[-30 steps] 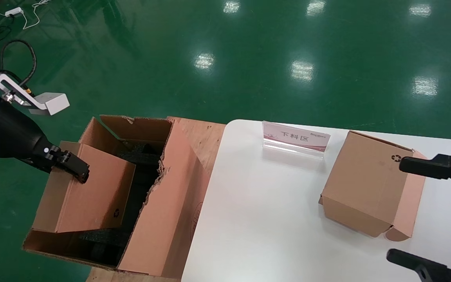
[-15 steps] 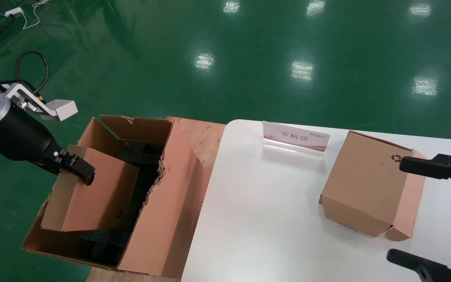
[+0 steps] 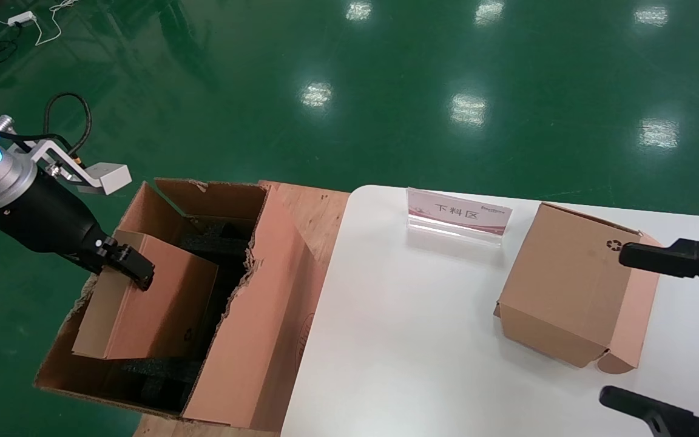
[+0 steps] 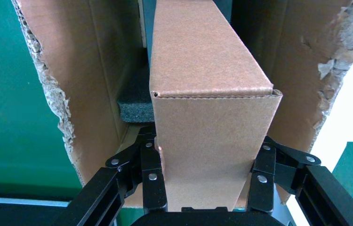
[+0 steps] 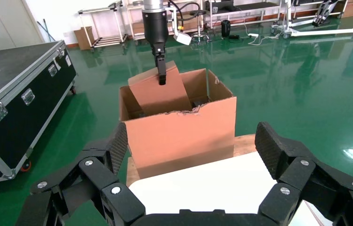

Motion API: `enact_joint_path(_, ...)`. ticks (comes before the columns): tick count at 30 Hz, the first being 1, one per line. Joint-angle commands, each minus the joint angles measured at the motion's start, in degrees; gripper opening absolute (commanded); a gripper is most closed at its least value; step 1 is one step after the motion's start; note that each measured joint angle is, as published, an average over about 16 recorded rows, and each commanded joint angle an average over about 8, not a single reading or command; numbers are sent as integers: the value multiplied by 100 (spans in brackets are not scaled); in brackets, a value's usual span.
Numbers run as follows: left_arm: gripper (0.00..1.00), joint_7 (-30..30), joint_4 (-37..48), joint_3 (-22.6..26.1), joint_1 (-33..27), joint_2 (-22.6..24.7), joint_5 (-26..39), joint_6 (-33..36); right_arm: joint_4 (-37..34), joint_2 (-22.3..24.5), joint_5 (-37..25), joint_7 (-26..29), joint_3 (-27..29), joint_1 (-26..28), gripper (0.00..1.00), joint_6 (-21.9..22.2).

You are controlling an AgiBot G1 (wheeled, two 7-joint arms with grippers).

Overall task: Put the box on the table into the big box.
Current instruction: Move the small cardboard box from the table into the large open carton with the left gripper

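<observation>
Head view: left gripper (image 3: 134,270) clamps its fingers (image 4: 153,176) on the slim cardboard box (image 3: 149,303), tilted inside the torn carton (image 3: 252,340); right gripper (image 3: 665,331) hangs spread over the desk (image 3: 404,340).

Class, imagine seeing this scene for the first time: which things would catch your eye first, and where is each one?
The left gripper stands out, shut on the box, which hangs tilted and partly inside the big box beside the table. On the table sits a chunkier cardboard box near a small sign, with the open right gripper idle around that box's right side.
</observation>
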Motion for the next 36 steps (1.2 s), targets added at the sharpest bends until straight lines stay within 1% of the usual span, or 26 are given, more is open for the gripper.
enact_joint_path(1, 0, 70, 105, -3, 53, 41, -5, -14, 0, 0, 0, 0, 0, 0, 100, 0)
enact_joint_path(15, 0, 332, 621, 53, 256, 273, 140, -141, 0, 0, 0, 0, 0, 0, 100, 0)
enact_joint_path(36, 0, 490, 1435, 53, 897, 722, 261, -519, 0, 0, 0, 0, 0, 0, 100, 0)
